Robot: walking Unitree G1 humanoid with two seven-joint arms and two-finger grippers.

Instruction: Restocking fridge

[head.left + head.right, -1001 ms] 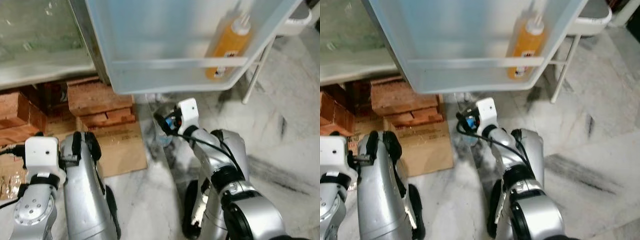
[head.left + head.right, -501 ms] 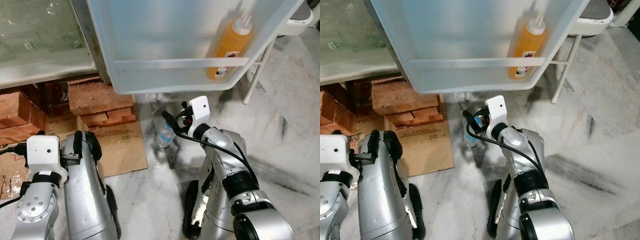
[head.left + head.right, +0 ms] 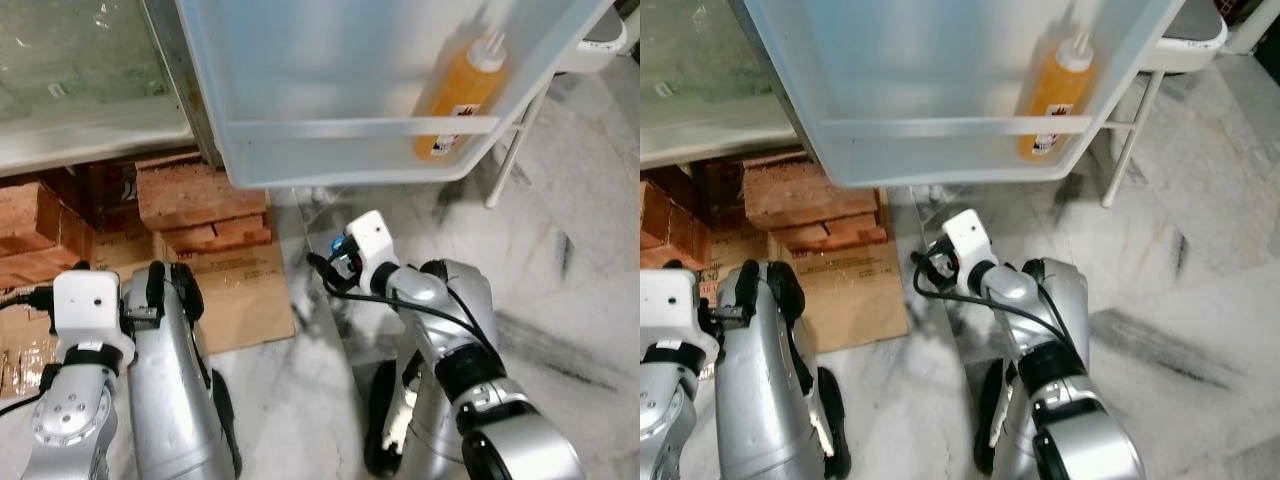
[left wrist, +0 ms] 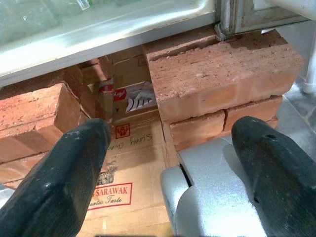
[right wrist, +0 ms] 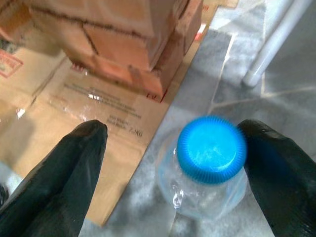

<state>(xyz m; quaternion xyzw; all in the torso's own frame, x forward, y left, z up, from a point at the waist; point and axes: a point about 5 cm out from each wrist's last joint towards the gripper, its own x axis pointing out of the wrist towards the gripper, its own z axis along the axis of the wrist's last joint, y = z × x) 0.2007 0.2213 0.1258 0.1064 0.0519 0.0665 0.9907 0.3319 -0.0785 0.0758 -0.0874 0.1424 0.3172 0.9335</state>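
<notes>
A: Where was the bottle at that frame?

B: Clear water bottle (image 5: 207,185) w/ blue cap (image 5: 211,149) stood upright on the marble floor (image 3: 590,250), just beside the flattened cardboard (image 3: 235,290) and near the brick stack (image 3: 200,200) propping the fridge. Below the open fridge door (image 3: 330,90).

A: Which arm was on it?

B: Right gripper (image 5: 173,168). Wrist cam looked nearly straight down the bottle's long axis, so cap faced the cam. Jaws were spread wide, one finger (image 5: 59,173) well off over the cardboard side, the other finger (image 5: 281,168) right by the cap edge. Bottle sat between them but off-centre, biased to that second finger. Not gripped, nothing held.

A: Left?

B: Left gripper (image 4: 168,163) idle by the robot's own body, pointed at bricks and cardboard, jaws released and empty. Right arm clearly the nearer one.

A: Call on next move?

B: My read: needs a small shift to centre the bottle before closing. As-is the near finger likely nudges it first, and a light upright bottle could tip on smooth marble. Axis vertical, so a side pinch on neck or shoulder should work.

A: Door shelf status?

B: Orange sauce bottle (image 3: 458,95) already in the door bin, room next to it.
</notes>
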